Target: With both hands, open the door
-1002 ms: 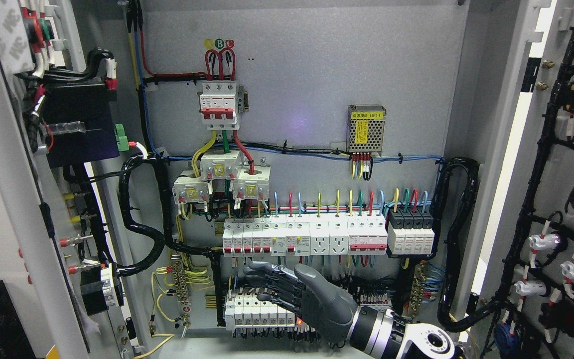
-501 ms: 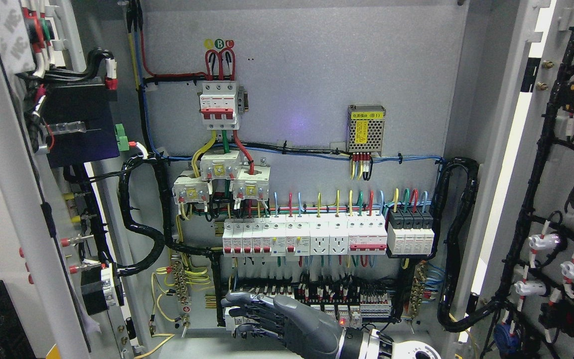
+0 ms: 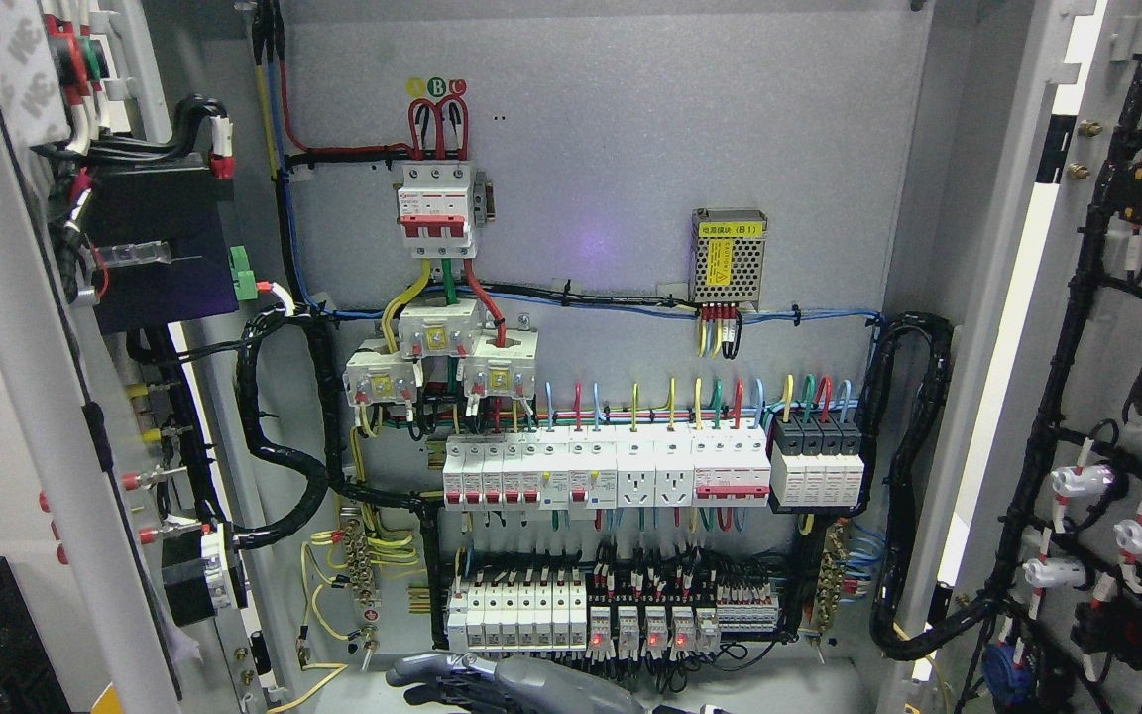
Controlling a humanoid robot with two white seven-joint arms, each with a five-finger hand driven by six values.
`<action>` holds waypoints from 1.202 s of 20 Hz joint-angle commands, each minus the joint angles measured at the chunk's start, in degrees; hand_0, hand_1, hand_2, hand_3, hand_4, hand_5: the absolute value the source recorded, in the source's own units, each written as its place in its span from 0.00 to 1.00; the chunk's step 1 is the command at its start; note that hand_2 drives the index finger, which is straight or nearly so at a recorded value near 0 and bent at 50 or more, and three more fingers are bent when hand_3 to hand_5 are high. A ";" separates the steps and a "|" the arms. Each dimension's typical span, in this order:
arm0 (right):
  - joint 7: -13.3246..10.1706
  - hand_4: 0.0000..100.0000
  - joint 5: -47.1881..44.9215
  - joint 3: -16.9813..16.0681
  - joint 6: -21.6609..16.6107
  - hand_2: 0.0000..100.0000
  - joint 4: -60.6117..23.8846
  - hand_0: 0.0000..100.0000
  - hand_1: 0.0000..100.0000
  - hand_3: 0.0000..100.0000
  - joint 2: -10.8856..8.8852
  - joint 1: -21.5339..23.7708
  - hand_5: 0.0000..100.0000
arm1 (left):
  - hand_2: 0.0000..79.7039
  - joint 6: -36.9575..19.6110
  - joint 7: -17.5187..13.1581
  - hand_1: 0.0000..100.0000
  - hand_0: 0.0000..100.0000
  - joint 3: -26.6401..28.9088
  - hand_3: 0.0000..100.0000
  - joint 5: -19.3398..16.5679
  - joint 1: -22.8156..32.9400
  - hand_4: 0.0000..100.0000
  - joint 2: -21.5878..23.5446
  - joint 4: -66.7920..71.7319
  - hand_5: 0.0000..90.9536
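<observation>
- An electrical cabinet (image 3: 611,149) fills the head view, with both doors swung wide open.
- The left door (image 3: 26,397) stands open along the cabinet's left edge; its inner face carries a dark box and black cable bundles.
- The right door (image 3: 1126,397) stands open along the cabinet's right edge, its inner face covered in black wiring and small white fittings.
- On the grey back panel, a red-and-white main breaker (image 3: 437,210) sits near the top left, under three coloured wire loops.
- A small perforated power supply (image 3: 728,256) with a yellow label sits right of the middle.
- A long row of white breakers (image 3: 606,466) runs across the lower half, and a second row of smaller units (image 3: 611,620) lies beneath it.
- One grey robot hand (image 3: 492,682) shows at the cabinet's bottom edge, just below the lower row and left of the middle.
- Only the hand's upper part is in view, but it is my right hand.
- Its fingers (image 3: 422,674) point left, lie loosely side by side, and hold nothing.
</observation>
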 commanded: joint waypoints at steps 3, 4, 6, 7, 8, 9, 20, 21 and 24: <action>-0.07 0.00 -6.38 4.68 0.43 0.00 -3.02 0.19 0.00 0.00 0.23 1.53 0.00 | 0.00 -0.05 0.03 0.00 0.00 -0.01 0.00 -1.76 0.00 0.00 0.09 -1.49 0.00; -0.07 0.00 -6.39 4.59 0.52 0.00 -3.01 0.19 0.00 0.00 0.23 1.45 0.00 | 0.00 -0.05 0.03 0.00 0.00 -0.01 0.00 -1.76 0.09 0.00 0.18 -2.36 0.00; -0.07 0.00 -6.39 4.50 0.70 0.00 -3.01 0.19 0.00 0.00 0.14 1.44 0.00 | 0.00 -0.05 0.03 0.00 0.00 -0.01 0.00 -1.76 0.79 0.00 0.35 -5.78 0.00; -0.16 0.00 -6.39 4.50 0.70 0.00 -3.01 0.19 0.00 0.00 0.14 1.44 0.00 | 0.00 -0.05 0.03 0.00 0.00 -0.10 0.00 -1.76 1.40 0.00 0.44 -7.71 0.00; -0.07 0.00 -6.39 4.59 0.70 0.00 -3.01 0.19 0.00 0.00 0.22 1.53 0.00 | 0.00 -0.05 0.03 0.00 0.00 -0.19 0.00 -1.76 2.36 0.00 0.53 -9.74 0.00; -0.07 0.00 -6.48 4.68 0.70 0.00 -3.01 0.19 0.00 0.00 0.23 1.45 0.00 | 0.00 -0.13 0.03 0.00 0.00 -0.28 0.00 -1.76 2.98 0.00 0.62 -11.50 0.00; -0.16 0.00 -5.87 5.82 0.70 0.00 -2.75 0.19 0.00 0.00 4.96 1.53 0.00 | 0.00 -0.14 0.03 0.00 0.00 -16.62 0.00 -0.62 11.07 0.00 4.57 -31.63 0.00; -0.25 0.00 -5.61 6.17 0.79 0.00 -2.58 0.19 0.00 0.00 5.67 1.45 0.00 | 0.00 -0.14 0.03 0.00 0.00 -16.80 0.00 -0.01 12.03 0.00 4.75 -33.03 0.00; -0.25 0.00 -4.03 6.35 0.79 0.00 -2.57 0.19 0.00 0.00 7.16 1.36 0.00 | 0.00 -0.14 0.03 0.00 0.00 -16.98 0.00 0.18 14.41 0.00 5.88 -38.39 0.00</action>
